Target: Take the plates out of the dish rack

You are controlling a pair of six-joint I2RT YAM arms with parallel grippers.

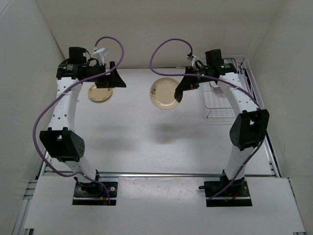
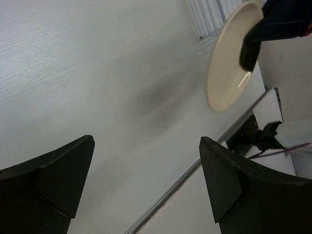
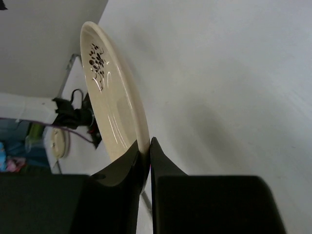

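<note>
My right gripper [image 1: 183,90] is shut on the rim of a tan plate with a dark floral spot [image 1: 164,93] and holds it tilted above the table, left of the white wire dish rack [image 1: 220,104]. The right wrist view shows the fingertips [image 3: 148,144] pinching that plate [image 3: 109,97] edge-on. A smaller pale yellowish plate [image 1: 100,93] lies flat on the table at the back left, and it also shows in the right wrist view [image 3: 59,142]. My left gripper [image 1: 115,78] hangs open and empty just right of it. I see plates in the rack, and the arm hides part of it. The ringed plate is out of view.
White walls close in the table at the back and both sides. A metal rail [image 1: 181,174] crosses the near edge in front of the arm bases. In the left wrist view the open gripper [image 2: 146,141] faces the held plate [image 2: 226,68] and the rack corner [image 2: 209,14].
</note>
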